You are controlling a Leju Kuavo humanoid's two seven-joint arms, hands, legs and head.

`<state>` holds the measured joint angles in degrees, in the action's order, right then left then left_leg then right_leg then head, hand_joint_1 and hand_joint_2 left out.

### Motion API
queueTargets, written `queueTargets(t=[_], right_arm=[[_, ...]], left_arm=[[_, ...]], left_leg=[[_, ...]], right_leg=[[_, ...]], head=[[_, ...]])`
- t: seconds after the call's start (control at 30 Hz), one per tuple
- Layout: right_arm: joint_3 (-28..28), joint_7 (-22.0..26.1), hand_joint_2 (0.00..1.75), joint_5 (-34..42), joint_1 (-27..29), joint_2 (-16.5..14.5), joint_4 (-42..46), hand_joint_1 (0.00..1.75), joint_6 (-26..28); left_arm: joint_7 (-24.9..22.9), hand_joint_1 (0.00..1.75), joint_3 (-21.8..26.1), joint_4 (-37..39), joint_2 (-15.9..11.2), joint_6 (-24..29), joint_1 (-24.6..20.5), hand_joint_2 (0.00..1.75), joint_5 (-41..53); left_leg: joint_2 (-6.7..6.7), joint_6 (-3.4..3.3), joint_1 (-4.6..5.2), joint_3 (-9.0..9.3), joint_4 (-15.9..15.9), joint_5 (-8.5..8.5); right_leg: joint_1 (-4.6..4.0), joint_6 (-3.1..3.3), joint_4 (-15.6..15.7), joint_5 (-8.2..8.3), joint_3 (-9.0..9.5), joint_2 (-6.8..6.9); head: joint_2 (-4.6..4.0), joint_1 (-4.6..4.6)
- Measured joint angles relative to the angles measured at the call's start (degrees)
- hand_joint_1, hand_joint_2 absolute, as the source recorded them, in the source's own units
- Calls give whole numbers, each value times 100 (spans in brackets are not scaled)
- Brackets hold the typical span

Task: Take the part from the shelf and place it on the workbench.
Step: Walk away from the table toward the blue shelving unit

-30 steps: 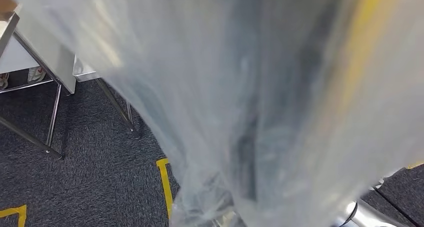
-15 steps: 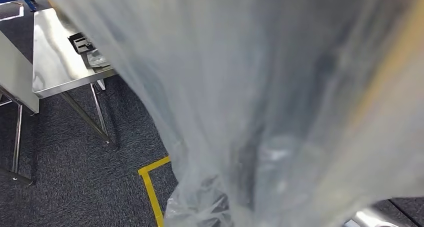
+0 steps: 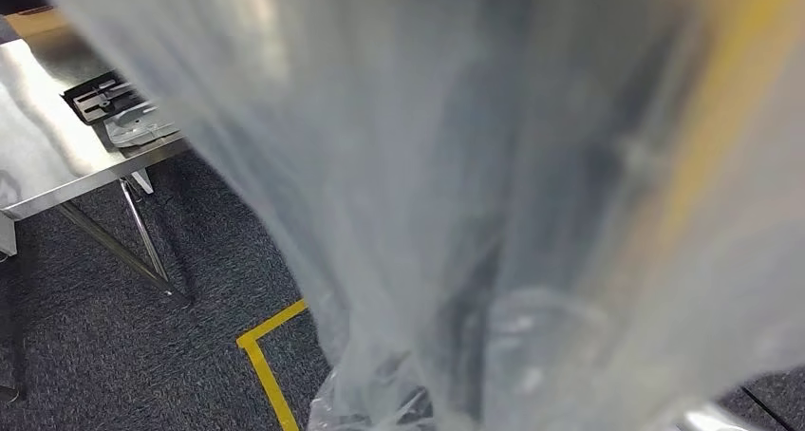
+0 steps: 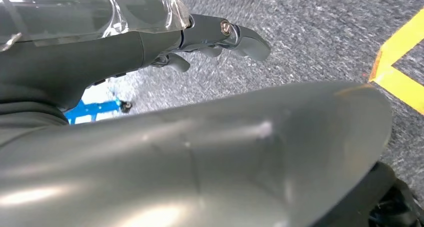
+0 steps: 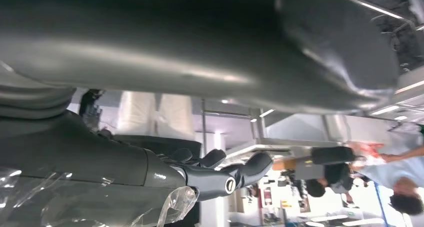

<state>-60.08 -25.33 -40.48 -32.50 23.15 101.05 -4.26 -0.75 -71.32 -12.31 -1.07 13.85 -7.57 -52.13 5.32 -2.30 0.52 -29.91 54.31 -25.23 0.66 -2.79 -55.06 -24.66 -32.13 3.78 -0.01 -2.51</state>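
Observation:
Clear plastic film hangs close in front of the head view, so it covers most of that picture; a dark shape shows dimly through it. My left hand (image 4: 150,42) is open and empty, its fingers (image 4: 235,34) free above the carpet. My right hand (image 5: 150,172) is open and empty too. The steel workbench (image 3: 38,146) stands at the far left.
On the workbench lie a black fixture (image 3: 100,97) and a bagged piece (image 3: 138,125). Slanted steel legs (image 3: 142,241) stand on dark carpet marked with yellow tape (image 3: 261,355). People (image 5: 395,182) stand in the distance in the right wrist view.
The whole head picture has shifted, so the camera has turned: the white table left the frame, the steel workbench came in at the left, and the yellow tape corner slid left. The film still hangs in front.

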Motion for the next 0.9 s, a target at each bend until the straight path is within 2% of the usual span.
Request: queueTargets(t=[0.07, 0.13, 0.2, 0.23, 0.27, 0.3, 0.33, 0.37, 0.43, 0.47, 0.5, 0.57, 0.63, 0.67, 0.73, 0.77, 0.8, 0.83, 0.87, 0.9], right_arm=[[5, 1, 0, 84, 9, 2, -1, 0, 25], [24, 9, 0, 199, 20, 4, -7, 0, 85], [54, 53, 0, 370, 74, 4, -54, 0, 214], [72, 83, 0, 465, 127, 4, -106, 0, 293], [100, 120, 0, 571, 201, 4, -180, 0, 382], [138, 164, 0, 677, 295, 7, -275, 0, 479], [181, 213, 0, 785, 393, 11, -384, 0, 579], [233, 271, 0, 904, 494, 16, -506, 0, 687], [367, 411, 0, 1171, 701, 24, -814, 0, 920], [442, 496, 0, 1319, 815, 24, -997, 0, 1038], [519, 592, 0, 1462, 938, 25, -1191, 0, 1143], [665, 835, 0, 1789, 1185, 21, -1600, 0, 1320], [815, 1142, 0, 2199, 1402, 1, -2089, 0, 1460], [894, 1325, 0, 2425, 1496, -18, -2373, 0, 1517], [1036, 1694, 0, 2860, 1649, -85, -2969, 0, 1574], [1105, 1884, 0, 3087, 1726, -137, -3312, 0, 1585], [1169, 2043, 0, 3318, 1801, -202, -3669, 0, 1570], [1230, 2174, 0, 3550, 1875, -273, -4031, 0, 1530], [1288, 2266, 0, 3764, 1944, -345, -4368, 0, 1470], [1347, 2332, 0, 3972, 2011, -423, -4698, 0, 1387]], left_arm=[[-10, 0, 0, 0, 0, -2, -7, 0, 2], [-14, 0, -1, 0, 1, -5, -9, 0, 8], [-14, 0, -3, 0, 2, -9, 6, 0, 17], [-13, 0, -5, 0, 2, -11, 18, 0, 25], [-11, 0, -7, 0, 2, -13, 28, 0, 37], [-10, 0, -8, 0, 2, -12, 34, 0, 52], [-9, 0, -9, 0, 2, -11, 35, 0, 69], [-8, 0, -9, 0, 1, -10, 33, 0, 84], [-9, 0, -9, -1, -7, -8, 24, 0, 98], [-10, 0, -9, -1, -10, -7, 18, 0, 101], [-13, 0, -9, -2, -14, -6, 10, 0, 102], [-23, 0, -10, -2, -10, -6, -1, 0, 103], [-32, 0, -11, -2, -5, -3, -8, 0, 104], [-33, 0, -11, -2, -3, -1, -5, 0, 105], [-33, 0, -11, -2, -4, 4, 14, 0, 104], [-32, 0, -11, -2, -3, 5, 26, 0, 104], [-29, 0, -11, -2, 0, 5, 34, 0, 104], [-23, 0, -11, -2, 5, 5, 37, 0, 105], [-15, 0, -11, -2, 12, 5, 37, 0, 108], [-8, 0, -11, -2, 16, 5, 36, 0, 110]], left_leg=[[63, 63, -19, 2, 12, -19], [-96, 132, -52, -82, 233, -199], [-345, 177, -77, -398, 964, -611], [-405, 188, -84, -588, 1383, -793], [-436, 192, -87, -734, 1701, -898], [-452, 186, -87, -764, 1760, -864], [-470, 171, -87, -674, 1566, -718], [-506, 147, -86, -497, 1188, -511], [-685, 72, -77, -113, 344, -165], [-752, 44, -64, -10, 105, -88], [-794, 21, -50, 30, 0, -67], [-736, -22, -45, 31, -30, -27], [-662, -99, -69, 44, -94, 42], [-612, -133, -82, 48, -124, 73], [-514, -158, -65, 33, -128, 82], [-453, -157, -60, 27, -127, 82], [-393, -154, -58, 23, -125, 80], [-332, -147, -59, 24, -123, 75], [-274, -134, -62, 29, -120, 66], [-220, -111, -54, 39, -111, 50]], right_leg=[[4, 82, 11, 33, -38, -131], [29, 160, 31, 77, -63, -242], [44, 209, 35, 111, -99, -367], [41, 221, 34, 124, -119, -433], [38, 226, 33, 136, -136, -504], [37, 224, 32, 147, -145, -571], [36, 216, 32, 156, -149, -634], [36, 205, 32, 166, -149, -697], [34, 166, 31, 186, -158, -796], [33, 137, 32, 197, -168, -828], [36, 102, 39, 209, -178, -855], [47, 32, 58, 232, -193, -884], [41, -14, -104, 113, -279, -742], [38, -31, -355, -41, -398, -635], [44, -66, -1143, -429, -758, -489], [49, -84, -1473, -548, -904, -466], [55, -98, -1613, -568, -955, -450], [61, -108, -1483, -472, -869, -423], [67, -115, -1140, -311, -670, -361], [69, -120, -693, -152, -414, -209]], head=[[0, -4], [0, -12], [0, -25], [0, -29], [0, -31], [0, -32], [-1, -33], [-1, -33], [-1, -33], [-1, -33], [-1, -32], [-1, -31], [-1, -19], [-1, -7], [0, 17], [1, 22], [0, 25], [-1, 27], [0, 27], [0, 30]])
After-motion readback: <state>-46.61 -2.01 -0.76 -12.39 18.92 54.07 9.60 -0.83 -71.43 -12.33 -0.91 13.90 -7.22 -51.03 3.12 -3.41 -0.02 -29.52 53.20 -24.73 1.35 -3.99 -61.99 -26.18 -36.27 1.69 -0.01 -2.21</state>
